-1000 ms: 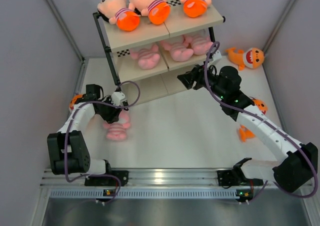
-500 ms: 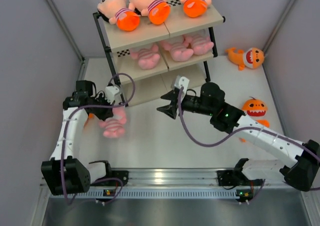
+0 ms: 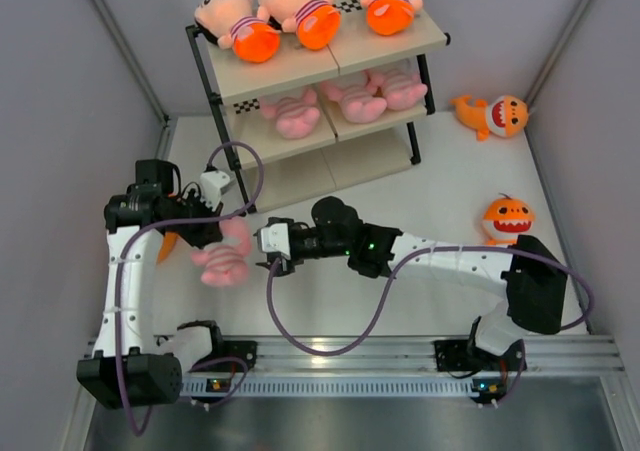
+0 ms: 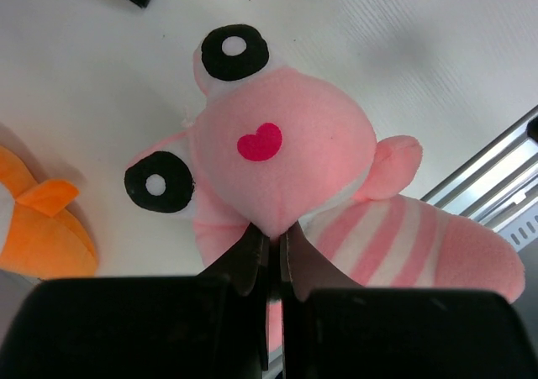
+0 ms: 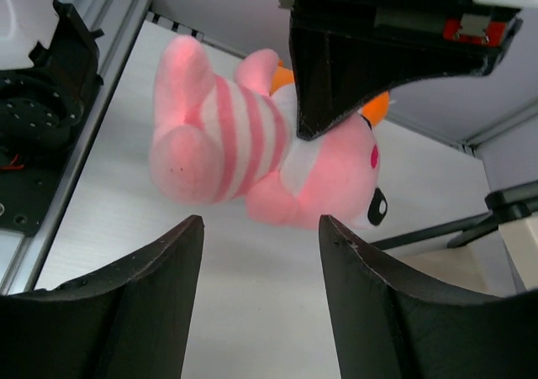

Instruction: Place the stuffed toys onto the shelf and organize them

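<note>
Top external view first: nearest our bases, we are holding a pink striped-belly animal (image 3: 225, 259) above the tabletop (image 3: 400, 191) with our left hand (image 3: 213, 233). The left wrist view is showing its jaws pinching almost shut on a fold of plush just under the animal's snout, with the face turned toward the camera.

We are reaching our right hand (image 3: 272, 249) in from the right, just beside the animal. Its jaws are standing wide and gripping nothing; the right wrist view is showing the toy beyond the fingers (image 5: 151, 295), not between them.

An orange shark (image 3: 165, 243) is peeking out from behind our left arm. A second shark (image 3: 507, 218) is sitting on the tabletop to the right, and a third shark (image 3: 490, 114) is lying farther back, just right of the shelf (image 3: 300, 66).

At the far side, the shelf is carrying three pink animals (image 3: 350, 99) in a row on its middle board and three peach-headed dolls (image 3: 300, 9) in a row on its top board.
</note>
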Controlling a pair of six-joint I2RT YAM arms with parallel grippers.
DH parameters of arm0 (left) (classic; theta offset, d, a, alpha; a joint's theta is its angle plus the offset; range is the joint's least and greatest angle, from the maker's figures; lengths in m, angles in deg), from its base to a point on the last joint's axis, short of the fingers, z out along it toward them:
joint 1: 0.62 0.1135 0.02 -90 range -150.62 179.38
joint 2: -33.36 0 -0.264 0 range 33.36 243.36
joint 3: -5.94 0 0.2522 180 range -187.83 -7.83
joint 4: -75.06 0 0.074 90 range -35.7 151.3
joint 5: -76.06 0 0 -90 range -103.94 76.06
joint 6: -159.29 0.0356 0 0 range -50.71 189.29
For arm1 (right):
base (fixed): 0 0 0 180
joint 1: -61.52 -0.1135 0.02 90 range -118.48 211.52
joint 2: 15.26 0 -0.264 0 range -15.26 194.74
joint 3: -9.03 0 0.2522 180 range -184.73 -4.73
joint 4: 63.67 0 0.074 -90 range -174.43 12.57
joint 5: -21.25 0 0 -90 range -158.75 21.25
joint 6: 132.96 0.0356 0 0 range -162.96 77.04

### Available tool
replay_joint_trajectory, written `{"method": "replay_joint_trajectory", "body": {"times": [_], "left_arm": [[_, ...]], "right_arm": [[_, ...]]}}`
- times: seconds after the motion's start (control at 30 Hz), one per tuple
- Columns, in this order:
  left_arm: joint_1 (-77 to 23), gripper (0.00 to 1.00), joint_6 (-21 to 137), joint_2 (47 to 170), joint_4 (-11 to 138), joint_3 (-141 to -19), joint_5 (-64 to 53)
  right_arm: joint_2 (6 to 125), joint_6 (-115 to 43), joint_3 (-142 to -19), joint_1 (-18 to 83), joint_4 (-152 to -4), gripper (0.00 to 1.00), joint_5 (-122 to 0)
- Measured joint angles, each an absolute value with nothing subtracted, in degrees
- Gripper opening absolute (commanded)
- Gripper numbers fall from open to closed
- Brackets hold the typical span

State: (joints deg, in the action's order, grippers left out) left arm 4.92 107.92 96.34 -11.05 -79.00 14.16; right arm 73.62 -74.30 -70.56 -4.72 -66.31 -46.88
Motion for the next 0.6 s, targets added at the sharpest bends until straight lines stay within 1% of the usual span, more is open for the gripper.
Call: {"method": "replay_joint_trajectory", "body": {"times": [0.27, 0.4, 0.6], "left_arm": [[4.9, 0.0, 106.8, 95.6, -12.9, -80.6, 13.6], [4.9, 0.0, 106.8, 95.8, -13.0, -80.8, 13.4], [4.9, 0.0, 106.7, 96.3, -13.3, -81.1, 13.5]], "right_arm": [[79.0, -75.3, -78.2, -8.0, -67.2, 0.6, -43.4], [79.3, -75.3, -78.7, -8.2, -68.8, 0.63, -41.3], [82.2, -76.8, -80.7, -9.9, -71.7, 0.63, -43.8]]}}
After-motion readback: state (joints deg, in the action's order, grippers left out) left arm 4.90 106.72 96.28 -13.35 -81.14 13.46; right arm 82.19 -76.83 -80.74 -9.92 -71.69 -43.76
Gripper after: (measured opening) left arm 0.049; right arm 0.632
